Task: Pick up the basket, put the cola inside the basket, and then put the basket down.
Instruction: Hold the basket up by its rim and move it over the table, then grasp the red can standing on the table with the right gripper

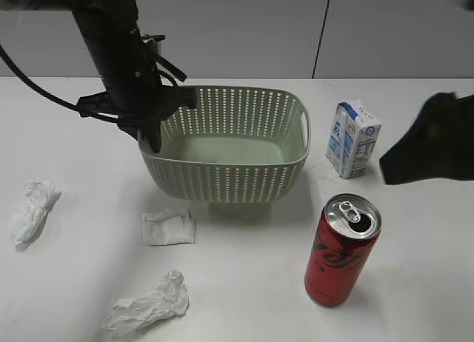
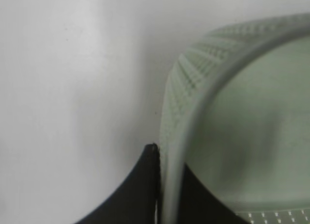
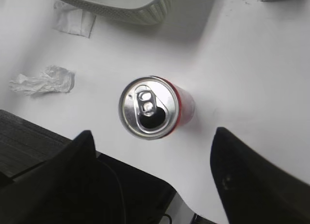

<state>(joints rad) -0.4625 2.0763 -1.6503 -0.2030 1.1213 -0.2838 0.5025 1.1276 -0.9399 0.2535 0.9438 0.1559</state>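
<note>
Cola [image 1: 342,249] stands upright on bench [image 1: 244,297], directly below spread right fingers [image 3: 242,185]; left fingers [image 2: 140,190] clamp the basket [image 1: 229,146] rim.

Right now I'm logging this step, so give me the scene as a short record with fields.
basket: on the table, empty, shadow beneath
left gripper: shut on the basket's left rim
cola: upright on the table, front right, top already open
right gripper: open, above the cola, not touching
milk carton: upright, right of the basket
crumpled tissues: on the table, front and left
</note>
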